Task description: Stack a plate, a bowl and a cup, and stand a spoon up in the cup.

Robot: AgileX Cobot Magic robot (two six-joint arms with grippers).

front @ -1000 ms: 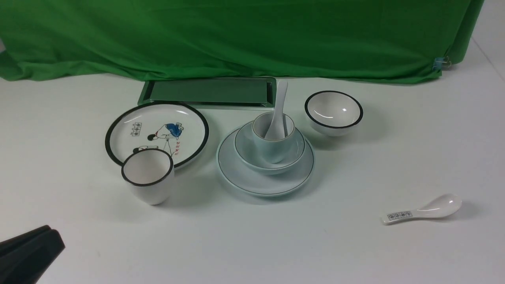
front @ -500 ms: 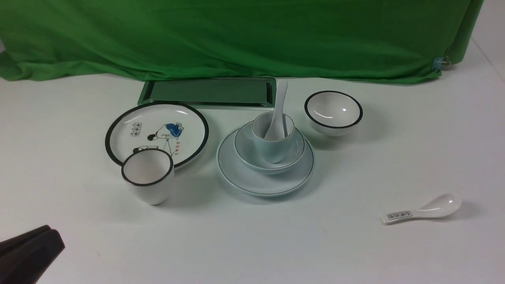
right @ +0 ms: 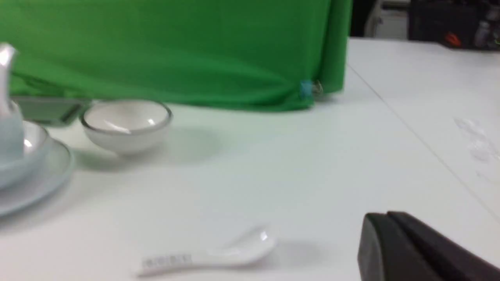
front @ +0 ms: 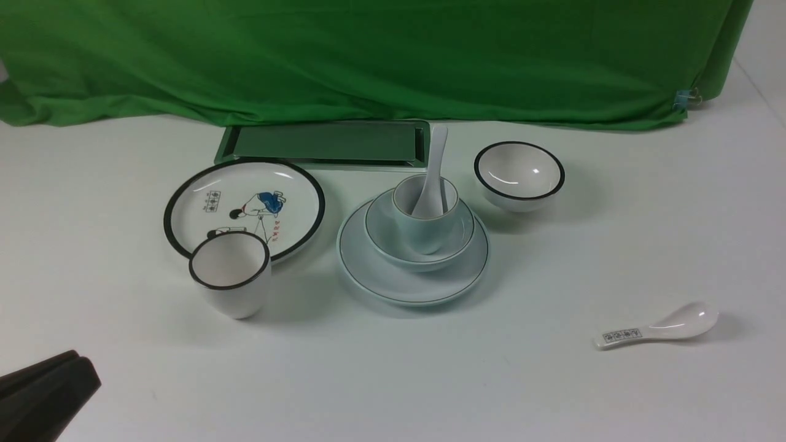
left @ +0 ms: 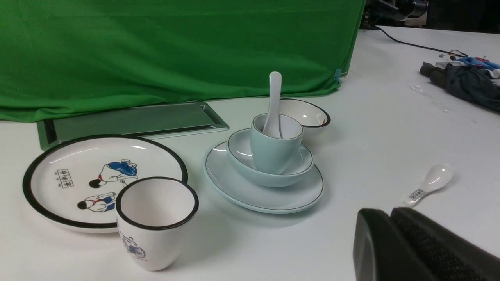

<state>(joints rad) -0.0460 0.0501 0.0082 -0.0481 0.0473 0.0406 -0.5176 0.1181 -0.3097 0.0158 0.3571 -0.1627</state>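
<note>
A white tabletop (front: 522, 380) lies before a green cloth (front: 393, 61). The left hand (left: 390, 212) and right hand (right: 386, 214) are closed, both holding nothing. Beyond them, the pale plate (front: 405, 288) carries the wide shallow bowl (front: 384, 230); inside that stands the pale blue cup (front: 424, 230), containing the plain white spoon (front: 433, 175), handle up. The black-rimmed cup (front: 233, 288) and black-rimmed bowl (front: 519, 175) are empty.
</note>
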